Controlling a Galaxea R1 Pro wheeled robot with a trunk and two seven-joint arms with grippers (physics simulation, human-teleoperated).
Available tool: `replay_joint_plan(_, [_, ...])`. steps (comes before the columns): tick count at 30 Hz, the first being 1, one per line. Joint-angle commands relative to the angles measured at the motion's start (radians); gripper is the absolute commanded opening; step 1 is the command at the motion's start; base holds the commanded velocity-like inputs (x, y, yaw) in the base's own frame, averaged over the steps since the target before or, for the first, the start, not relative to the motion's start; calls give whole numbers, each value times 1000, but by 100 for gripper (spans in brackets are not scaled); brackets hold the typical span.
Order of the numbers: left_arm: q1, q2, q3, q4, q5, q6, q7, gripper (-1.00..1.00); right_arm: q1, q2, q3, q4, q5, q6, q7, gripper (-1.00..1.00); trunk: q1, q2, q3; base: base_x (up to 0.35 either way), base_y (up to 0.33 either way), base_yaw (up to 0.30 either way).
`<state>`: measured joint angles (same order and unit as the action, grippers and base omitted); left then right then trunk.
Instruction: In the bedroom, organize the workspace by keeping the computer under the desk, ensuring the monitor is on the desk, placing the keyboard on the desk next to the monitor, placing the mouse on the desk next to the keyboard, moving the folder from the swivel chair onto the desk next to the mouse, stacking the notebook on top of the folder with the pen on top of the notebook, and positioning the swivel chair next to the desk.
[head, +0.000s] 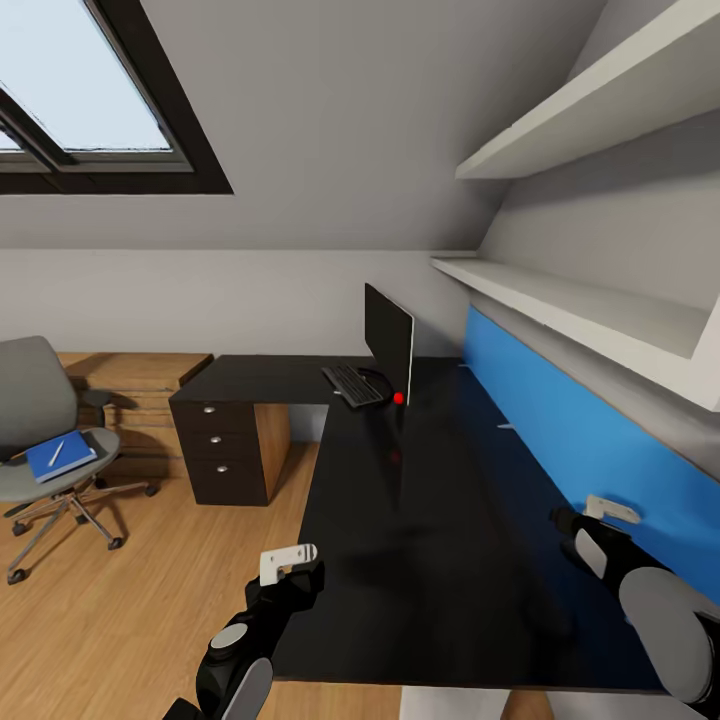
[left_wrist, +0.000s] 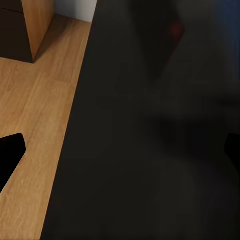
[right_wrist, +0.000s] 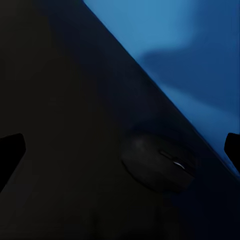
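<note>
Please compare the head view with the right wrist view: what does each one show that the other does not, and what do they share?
Head view: the monitor and keyboard on the desk, and the swivel chair carrying the folder with the pen on it.

Right wrist view: the mouse lying on the desk near the blue wall panel, between the open fingertips.

Shared: the black desktop and the blue panel.

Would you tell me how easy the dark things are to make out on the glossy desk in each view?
Head view: the desk mirrors the monitor and its red dot. Left wrist view: only a blurred red smear on black. Right wrist view: the mouse barely separates from the dark top; the blue wall panel carries soft shadows.
</note>
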<state>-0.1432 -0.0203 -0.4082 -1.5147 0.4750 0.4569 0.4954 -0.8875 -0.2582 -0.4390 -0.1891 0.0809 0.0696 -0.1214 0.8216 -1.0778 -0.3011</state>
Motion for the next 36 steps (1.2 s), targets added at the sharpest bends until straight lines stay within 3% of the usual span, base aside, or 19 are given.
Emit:
replay_joint_plan(1, [0,1,-2,-1,9,2,9,100,-1,2,-4,1,7,5,-1,100,0,-1,-1,0,0,0])
replay_joint_plan(3, [2,1,-2,-1,9,2,9,100,-1,2,-5,4,2,5,-1,100,0,-1,-1,0,0,0])
replay_joint_plan(5, [15,7,-2,0,9,2,9,100,-1,0,-5,7,-42,5,-1,100,0,-1,-1,8,0,0])
replay_joint_plan(8, [18,16,-2,0,10,1,9,100,-1,0,-5,8,-69,5,-1,100,0,-1,-1,79,-13,0])
replay_joint_plan(14, [20,26,-1,0,10,2,8,100,-1,1,-4,8,-90,6,-2,100,0,-1,-1,132,-48,0])
replay_joint_plan(36, [21,28,-1,1,11,1,8,100,-1,4,-6,5,-95,34,-4,100,0,-1,-1,20,-17,0])
